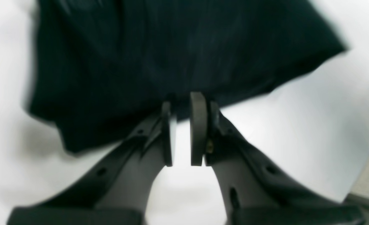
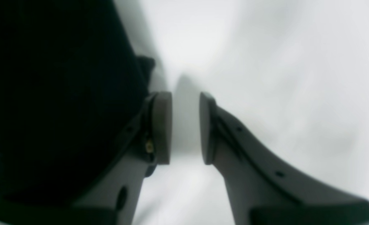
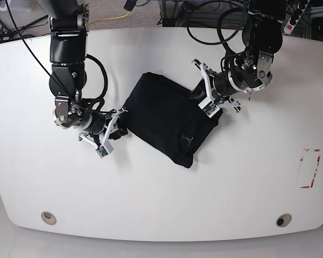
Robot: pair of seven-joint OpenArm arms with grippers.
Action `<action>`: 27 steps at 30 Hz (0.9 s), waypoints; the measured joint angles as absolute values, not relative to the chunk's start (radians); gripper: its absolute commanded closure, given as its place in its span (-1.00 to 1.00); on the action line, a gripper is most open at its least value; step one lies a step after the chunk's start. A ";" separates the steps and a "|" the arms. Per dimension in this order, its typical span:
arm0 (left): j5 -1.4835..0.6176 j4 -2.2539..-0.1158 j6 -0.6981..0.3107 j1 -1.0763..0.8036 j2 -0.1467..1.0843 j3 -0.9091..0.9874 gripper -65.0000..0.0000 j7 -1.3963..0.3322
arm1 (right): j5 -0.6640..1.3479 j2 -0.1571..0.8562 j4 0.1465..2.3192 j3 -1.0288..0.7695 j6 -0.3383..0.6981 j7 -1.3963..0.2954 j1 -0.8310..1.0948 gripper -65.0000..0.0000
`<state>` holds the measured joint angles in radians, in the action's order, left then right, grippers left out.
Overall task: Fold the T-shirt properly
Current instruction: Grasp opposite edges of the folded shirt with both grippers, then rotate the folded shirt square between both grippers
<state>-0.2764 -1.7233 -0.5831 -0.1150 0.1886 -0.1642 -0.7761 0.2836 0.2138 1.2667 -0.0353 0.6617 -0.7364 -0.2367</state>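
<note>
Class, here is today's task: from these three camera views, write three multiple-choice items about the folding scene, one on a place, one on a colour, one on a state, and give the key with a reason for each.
1. Where does the T-shirt lie on the table?
A. near the middle, between the two arms
B. on the red marking at the edge
C. hanging off the near rim

2. What colour is the T-shirt?
A. white
B. black
C. red

3. How does the left claw stand?
A. shut on a sleeve
B. out of view
C. nearly shut, at the cloth's edge

Key:
1 A: in the base view the T-shirt sits mid-table between both arms.
2 B: it is solid black against the white top.
3 C: the left claw shows only a narrow gap between its fingers, with white table visible through it.
</note>
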 measured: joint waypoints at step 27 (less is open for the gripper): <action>-0.180 -1.410 -0.585 0.220 0.282 -0.168 0.81 -0.770 | 0.290 0.052 1.677 0.030 0.655 -0.922 0.078 0.56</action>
